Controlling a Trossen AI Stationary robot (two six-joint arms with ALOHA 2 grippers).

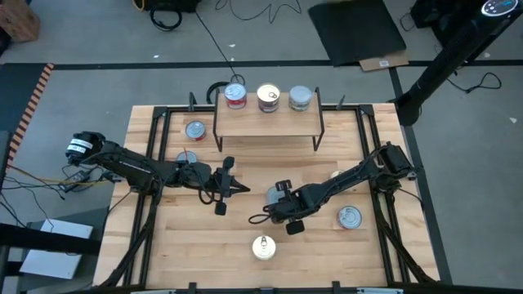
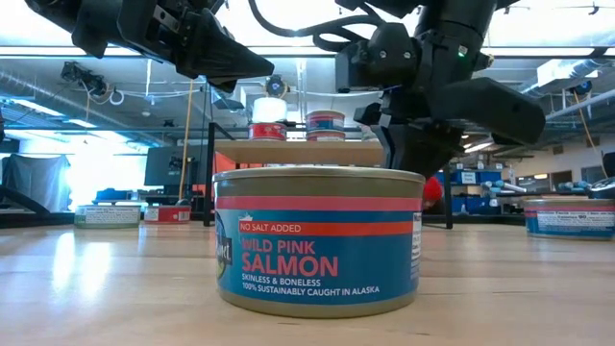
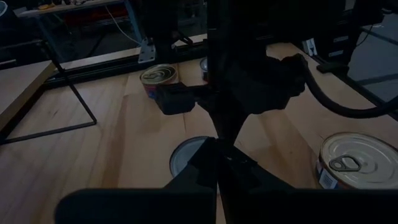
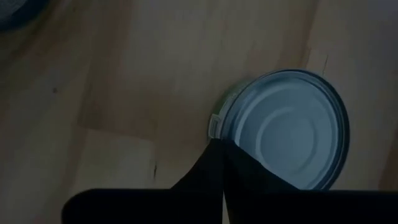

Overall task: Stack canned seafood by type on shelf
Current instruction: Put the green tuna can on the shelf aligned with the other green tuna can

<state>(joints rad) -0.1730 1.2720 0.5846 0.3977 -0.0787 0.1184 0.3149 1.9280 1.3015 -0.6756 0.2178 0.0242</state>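
The shelf (image 1: 268, 121) stands at the table's far side with three stacks of cans (image 1: 268, 98) in a row on it. My right gripper (image 4: 221, 144) is shut and points steeply down at mid-table. Its tips are at the rim of a silver-topped can (image 4: 286, 130) that stands on the tabletop, also visible in the left wrist view (image 3: 185, 157). My left gripper (image 1: 237, 186) hovers shut just left of it, holding nothing. A pink salmon can (image 2: 317, 240) stands near the front edge. My right gripper has its shut fingertips (image 4: 211, 155) over the edge of the silver-topped can's rim (image 4: 219, 121), coming from above and pointing down. I cannot tell whether they touch it. The can stands flat on the table.
More cans stand loose on the tabletop: two left of the shelf (image 1: 194, 130), two at the right (image 1: 350, 217) and the salmon can in front (image 1: 263, 247). Black frame rails (image 1: 155, 147) run along the table's left and right sides. The shelf's thin legs (image 1: 319, 131) stand behind the grippers.
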